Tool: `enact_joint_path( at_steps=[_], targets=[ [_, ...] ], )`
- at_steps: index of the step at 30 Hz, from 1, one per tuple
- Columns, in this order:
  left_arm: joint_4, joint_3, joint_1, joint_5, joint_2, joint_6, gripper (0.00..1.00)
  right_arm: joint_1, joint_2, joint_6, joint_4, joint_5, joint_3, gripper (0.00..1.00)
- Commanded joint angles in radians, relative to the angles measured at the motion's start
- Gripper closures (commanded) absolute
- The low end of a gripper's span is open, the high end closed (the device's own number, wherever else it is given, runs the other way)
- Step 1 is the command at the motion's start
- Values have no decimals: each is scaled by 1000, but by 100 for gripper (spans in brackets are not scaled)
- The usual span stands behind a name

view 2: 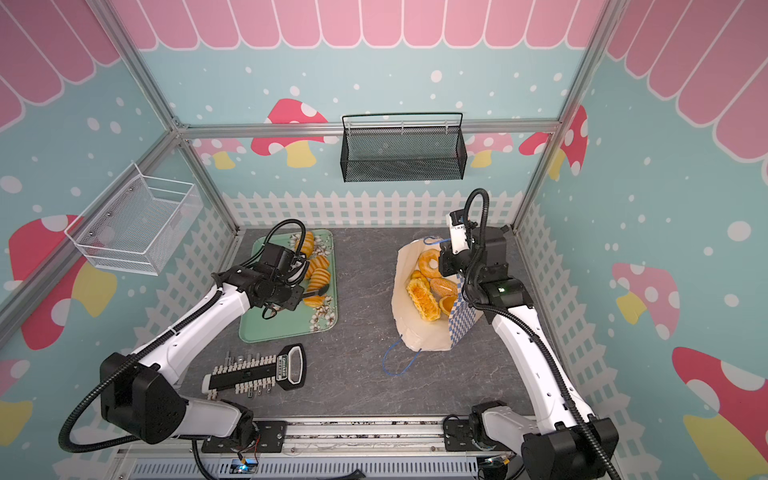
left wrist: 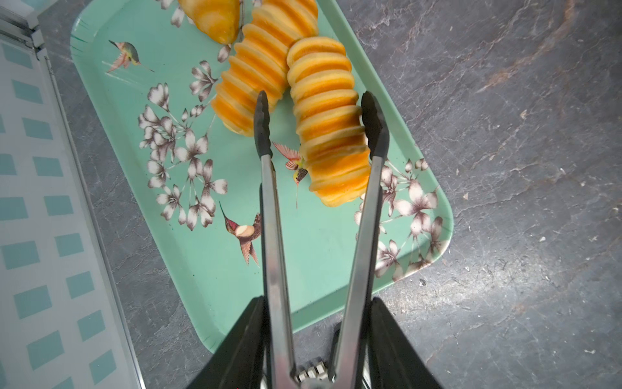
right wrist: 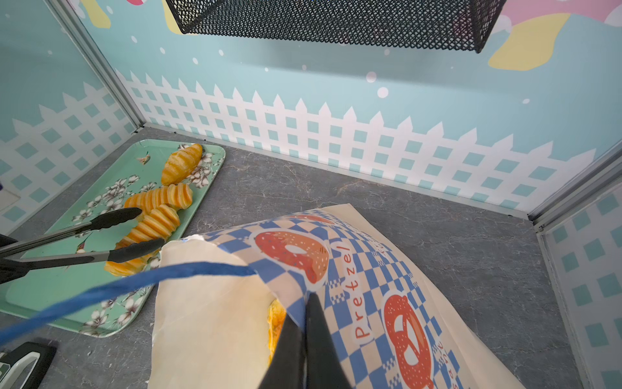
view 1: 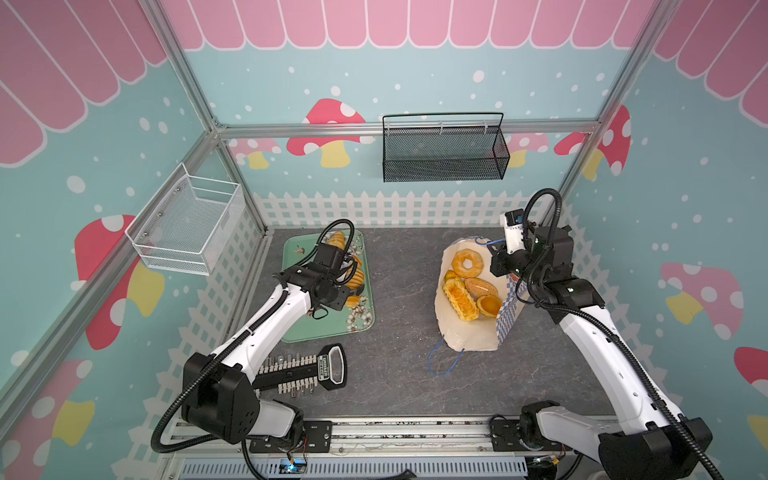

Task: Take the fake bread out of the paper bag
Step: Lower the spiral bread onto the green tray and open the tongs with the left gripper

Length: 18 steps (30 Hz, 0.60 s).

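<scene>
The bread (view 2: 424, 299) is split between two places. Some is in the bag (view 1: 467, 338), which sits on the right of the table (view 1: 399, 291) with its mouth gaping upward. In it I can see a doughnut (view 1: 467, 262), a lattice-topped long loaf (view 1: 460, 300), a brown bun (view 1: 480, 286) and a small round tart (view 1: 489, 305). All but the bun are glossy golden-orange, and all are packed against each other.

More bread lies on a green flowered tray (left wrist: 202, 269) at the left rear: a croissant (right wrist: 181, 163), a ribbed loaf (left wrist: 331, 134) and, touching it, a second ribbed loaf (left wrist: 255, 77).

The bag is cream inside and blue-and-white checkered outside, with orange logos. One blue cord (view 1: 444, 361) trails on the table in front of it.

The right gripper (right wrist: 303, 313) is pinched tight on the bag's far rim, with paper between its fingers. The left gripper (left wrist: 318, 303) clasps a pair of tongs (left wrist: 272, 219) by the arms. The tongs' black tips stand apart, one on each side of the ribbed loaf. One tip is right against it; whether it presses I cannot tell.
</scene>
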Motion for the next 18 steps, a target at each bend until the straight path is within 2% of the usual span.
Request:
enact_joint_path(
  at_steps=[1, 14, 18],
  targets=[
    [9, 7, 6, -30, -43, -9, 55, 5, -13, 2, 2, -12, 1, 100],
    [30, -23, 5, 47, 8, -22, 56, 5, -35, 7, -8, -10, -7, 100],
    [42, -31, -6, 50, 31, -18, 60, 5, -38, 7, -8, -9, -8, 100]
  ],
)
